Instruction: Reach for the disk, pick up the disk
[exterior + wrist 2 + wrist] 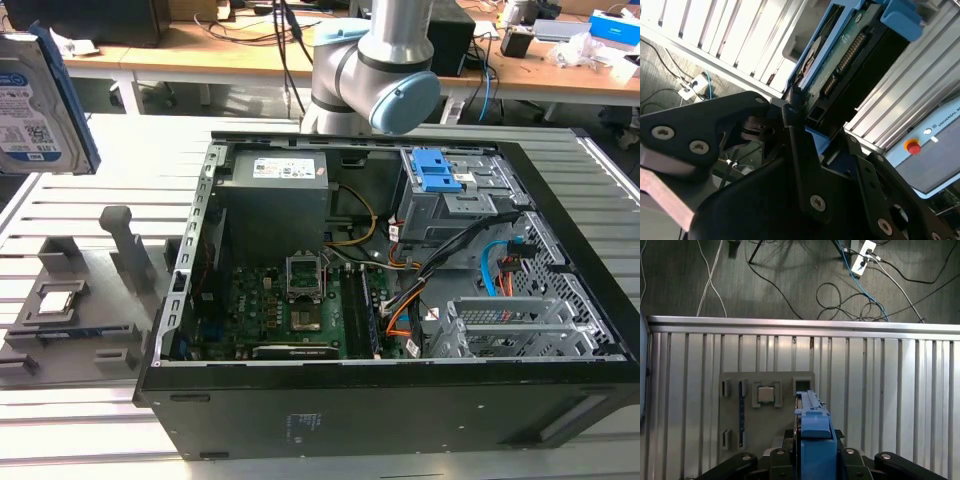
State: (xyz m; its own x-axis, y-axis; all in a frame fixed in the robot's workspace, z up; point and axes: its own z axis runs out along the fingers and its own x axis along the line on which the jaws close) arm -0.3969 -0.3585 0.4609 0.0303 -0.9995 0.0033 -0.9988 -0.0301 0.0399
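The disk (38, 100) hangs in the air at the exterior view's far left, above the slatted table, its white-and-blue label facing the camera and a blue rail along its edge. In the second wrist view the disk (850, 50) shows its green circuit-board side and blue rails, with my gripper (799, 111) shut on its near end between black fingers (792, 120). The first wrist view looks along the disk (812, 432) edge-on, its blue rail rising from my gripper (812, 452), high over the table.
An open black computer case (560, 330) takes up the middle of the table. A grey fixture plate (70, 330) with a small square processor chip (765, 394) lies below the disk. Cables run over the floor (790, 280). A red stop button (912, 147) is nearby.
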